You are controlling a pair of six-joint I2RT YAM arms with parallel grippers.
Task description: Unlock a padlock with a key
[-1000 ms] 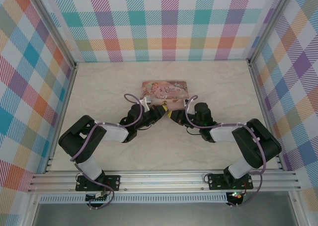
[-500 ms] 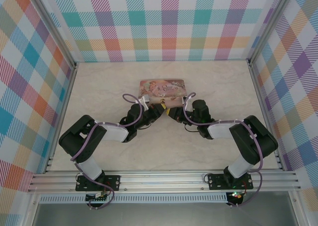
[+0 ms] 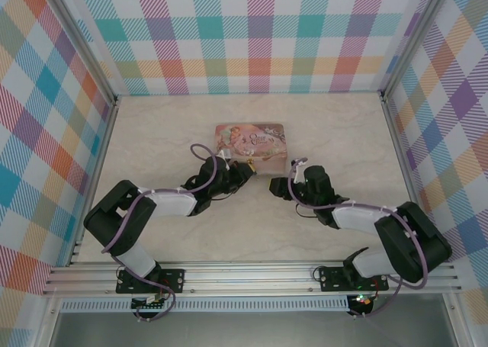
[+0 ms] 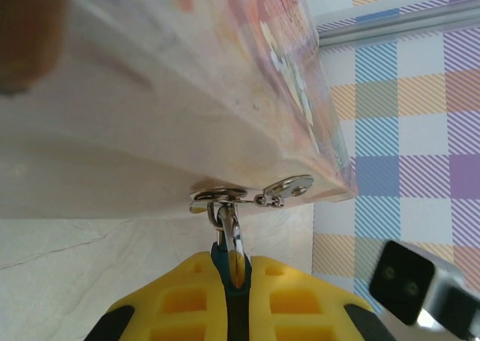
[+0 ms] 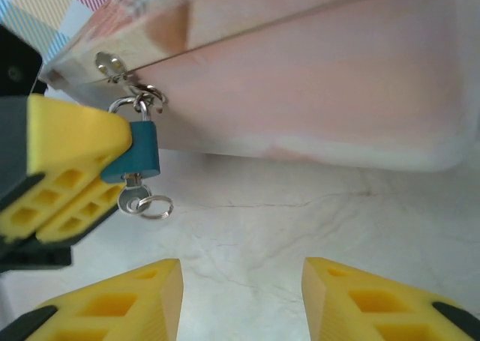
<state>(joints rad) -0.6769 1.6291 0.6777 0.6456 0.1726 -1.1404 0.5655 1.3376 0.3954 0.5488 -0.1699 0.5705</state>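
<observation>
The right gripper has backed off, fingers wide, leaving the key in the padlock pinched between the left gripper's fingers, where, unheld, it could slip out.

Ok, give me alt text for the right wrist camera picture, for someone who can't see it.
The left gripper clamps a small blue padlock hanging from the latch of a pink tin, with a key stuck in its underside. The right gripper is open below, apart from the key.
</observation>
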